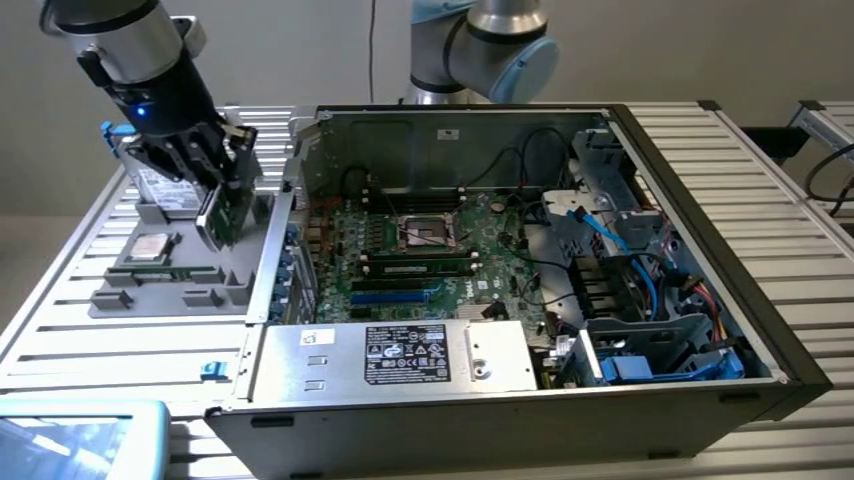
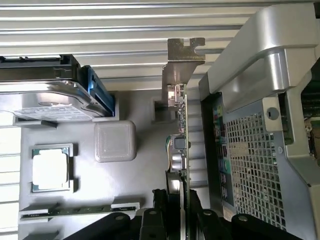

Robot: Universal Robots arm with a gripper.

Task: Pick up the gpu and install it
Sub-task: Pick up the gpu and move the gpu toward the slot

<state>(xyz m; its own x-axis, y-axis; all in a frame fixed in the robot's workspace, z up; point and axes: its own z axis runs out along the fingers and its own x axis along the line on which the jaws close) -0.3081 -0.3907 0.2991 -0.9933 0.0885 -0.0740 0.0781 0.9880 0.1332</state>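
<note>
While your gripper (image 1: 218, 190) is pinching the gpu (image 1: 222, 220) on edge at the grey parts tray (image 1: 160, 288), just outside the open computer case (image 1: 441, 140), you are getting the pickup done, and the motherboard (image 1: 441, 262) is sitting without it.

Slatted metal counter (image 1: 774, 200). Carries a grey parts tray (image 1: 147, 288) directly beneath the pincer (image 1: 224, 202), an open computer case (image 1: 534, 430) just beside the pincer, and a small blue clip (image 1: 210, 369) farther off, near the case's corner.
</note>
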